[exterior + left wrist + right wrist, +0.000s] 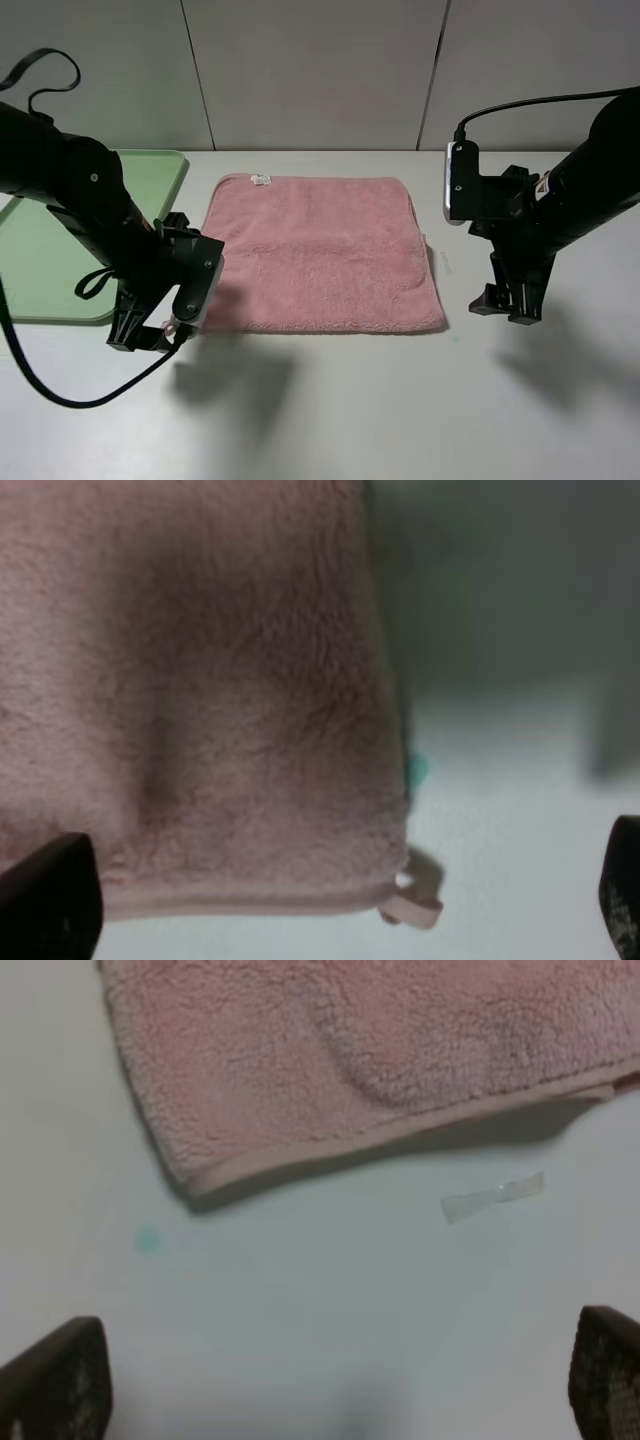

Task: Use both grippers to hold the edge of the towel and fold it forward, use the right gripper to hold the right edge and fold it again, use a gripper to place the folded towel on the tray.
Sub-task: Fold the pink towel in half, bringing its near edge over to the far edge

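Note:
The pink towel (320, 250) lies spread flat on the white table, its white label (261, 180) at the far edge. The light-green tray (40, 270) sits at the left, partly hidden by my left arm. My left gripper (150, 335) is open at the towel's near left corner. In the left wrist view the corner loop (415, 902) lies between the spread fingertips (50, 900). My right gripper (510, 305) is open and empty over bare table, right of the towel's near right corner (190, 1182). Its fingertips (55, 1380) stand wide apart.
A small clear strip of tape (493, 1196) lies on the table by the towel's right edge. A teal dot (147, 1240) marks the table near the right corner, and another (417, 770) beside the left corner. A grey panelled wall stands behind the table.

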Robot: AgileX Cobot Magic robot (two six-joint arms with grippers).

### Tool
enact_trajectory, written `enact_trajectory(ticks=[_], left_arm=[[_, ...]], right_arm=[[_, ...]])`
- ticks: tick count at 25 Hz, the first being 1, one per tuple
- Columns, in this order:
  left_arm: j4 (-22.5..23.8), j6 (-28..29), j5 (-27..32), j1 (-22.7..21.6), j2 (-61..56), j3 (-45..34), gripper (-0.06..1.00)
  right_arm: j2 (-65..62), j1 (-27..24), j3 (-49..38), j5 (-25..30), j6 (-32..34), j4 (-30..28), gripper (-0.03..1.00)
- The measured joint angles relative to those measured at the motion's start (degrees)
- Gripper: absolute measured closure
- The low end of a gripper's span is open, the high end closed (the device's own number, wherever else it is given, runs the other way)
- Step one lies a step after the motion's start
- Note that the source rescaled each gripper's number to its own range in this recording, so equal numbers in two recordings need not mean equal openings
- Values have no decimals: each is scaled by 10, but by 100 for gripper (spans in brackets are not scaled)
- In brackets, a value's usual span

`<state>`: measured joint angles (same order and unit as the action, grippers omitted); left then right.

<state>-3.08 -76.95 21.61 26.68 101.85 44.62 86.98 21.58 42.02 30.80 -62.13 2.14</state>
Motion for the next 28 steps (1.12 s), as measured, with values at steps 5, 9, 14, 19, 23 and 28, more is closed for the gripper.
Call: enact_trajectory(ticks=[5, 9, 14, 19, 23, 28], left_arm=[[5, -1, -29, 0, 30, 0, -5], [6, -1, -46, 0, 45, 0, -5], [6, -2, -48, 0, 45, 0, -5], [6, -2, -48, 0, 45, 0, -5], [6, -15, -49, 0, 45, 0, -5], [6, -17, -53, 0, 45, 0, -5]], right_arm=[[2, 0, 0, -16, 0, 2, -3], [3, 0, 0, -18, 0, 5, -3], [3, 0, 0, -23, 0, 5, -3], [3, 0, 0, -34, -27, 7, -3], [3, 0, 0, -35, -67, 22, -3], [3, 0, 0, -35, -92, 63, -3]])
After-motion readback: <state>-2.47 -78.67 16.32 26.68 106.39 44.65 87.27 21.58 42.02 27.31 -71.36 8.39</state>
